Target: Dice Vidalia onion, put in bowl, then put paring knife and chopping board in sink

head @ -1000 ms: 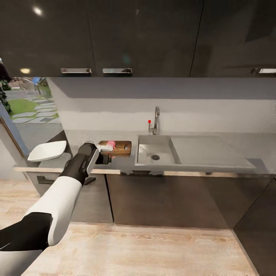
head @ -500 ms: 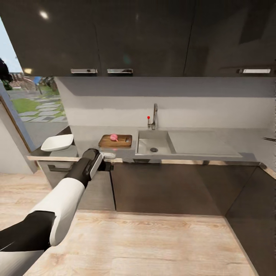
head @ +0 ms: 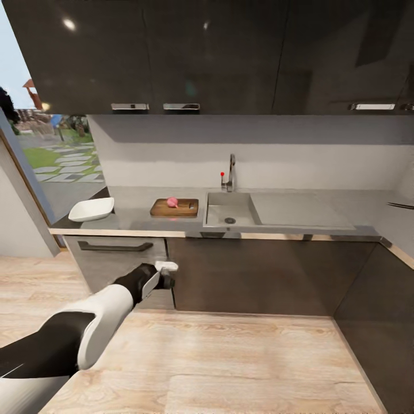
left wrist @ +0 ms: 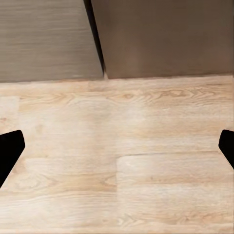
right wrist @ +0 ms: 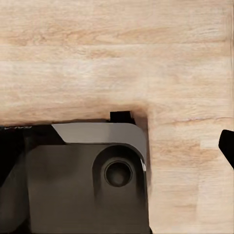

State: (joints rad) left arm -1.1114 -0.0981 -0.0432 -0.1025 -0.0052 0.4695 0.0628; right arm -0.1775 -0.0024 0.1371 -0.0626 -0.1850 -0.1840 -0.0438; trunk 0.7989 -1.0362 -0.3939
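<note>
Left of the sink, the bowl sits at the countertop end; nearer the sink, the Vidalia onion rests on the chopping board. It looks light, round, slippery: pinch its widest middle. Your left gripper hangs spread and empty over the wood floor, below the counter; the right gripper's state I cannot tell.

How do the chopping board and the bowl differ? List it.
The chopping board is dark brown wood, flat, and carries the Vidalia onion; the bowl is white, raised with flaring sides, and looks empty. The board lies beside the sink; the bowl sits at the far left end. Both rest on the countertop.
</note>
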